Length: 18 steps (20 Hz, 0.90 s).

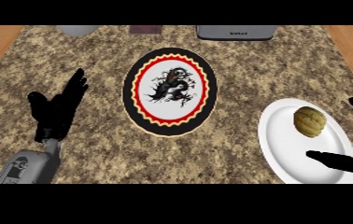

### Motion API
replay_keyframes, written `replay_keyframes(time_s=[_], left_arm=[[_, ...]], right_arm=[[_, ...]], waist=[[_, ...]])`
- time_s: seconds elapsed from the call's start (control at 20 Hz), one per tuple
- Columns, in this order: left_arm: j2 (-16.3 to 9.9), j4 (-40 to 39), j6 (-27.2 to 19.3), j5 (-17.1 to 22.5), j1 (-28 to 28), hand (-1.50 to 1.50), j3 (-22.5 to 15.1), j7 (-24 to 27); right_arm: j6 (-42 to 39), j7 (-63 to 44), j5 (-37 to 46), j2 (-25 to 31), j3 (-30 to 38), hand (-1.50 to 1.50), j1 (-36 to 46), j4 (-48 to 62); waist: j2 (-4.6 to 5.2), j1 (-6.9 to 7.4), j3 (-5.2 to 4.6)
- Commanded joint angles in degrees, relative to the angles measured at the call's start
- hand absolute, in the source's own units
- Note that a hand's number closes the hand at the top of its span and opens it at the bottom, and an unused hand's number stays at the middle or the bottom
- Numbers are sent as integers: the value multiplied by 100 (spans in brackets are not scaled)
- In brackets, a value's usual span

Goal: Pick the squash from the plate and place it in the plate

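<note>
A small tan-green squash (310, 121) lies on a plain white plate (286, 153) at the right of the counter. A second plate (169, 91), black-rimmed with a red zigzag ring and a dark figure in its white middle, sits at the centre with nothing on it. My right hand (329, 159) enters from the right edge over the white plate's near part, just below the squash and apart from it; only a finger or thumb shows. My left hand (59, 107) rests at the left, fingers straight and pointing up, holding nothing.
Along the counter's far edge stand a grey appliance (234, 32), a dark small object (144, 30) and a grey rounded item (78, 30). Wooden strips show past the counter's left and right top corners.
</note>
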<state>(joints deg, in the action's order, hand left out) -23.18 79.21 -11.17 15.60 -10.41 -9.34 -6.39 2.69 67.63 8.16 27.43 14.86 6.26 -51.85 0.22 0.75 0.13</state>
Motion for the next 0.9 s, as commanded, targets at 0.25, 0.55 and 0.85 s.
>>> replay_keyframes(time_s=[0.25,0.55,0.85], left_arm=[[63,-341,218,-47,-116,0,199,68],[52,264,206,-105,119,0,210,-202],[393,-245,136,-410,92,0,233,207]], right_arm=[[509,1131,539,21,5,-150,741,1039],[1273,865,865,-573,-185,-150,648,790],[929,633,945,-25,10,-150,1242,1218]], waist=[[9,-7,-1],[-17,-2,-3],[-2,-36,-8]])
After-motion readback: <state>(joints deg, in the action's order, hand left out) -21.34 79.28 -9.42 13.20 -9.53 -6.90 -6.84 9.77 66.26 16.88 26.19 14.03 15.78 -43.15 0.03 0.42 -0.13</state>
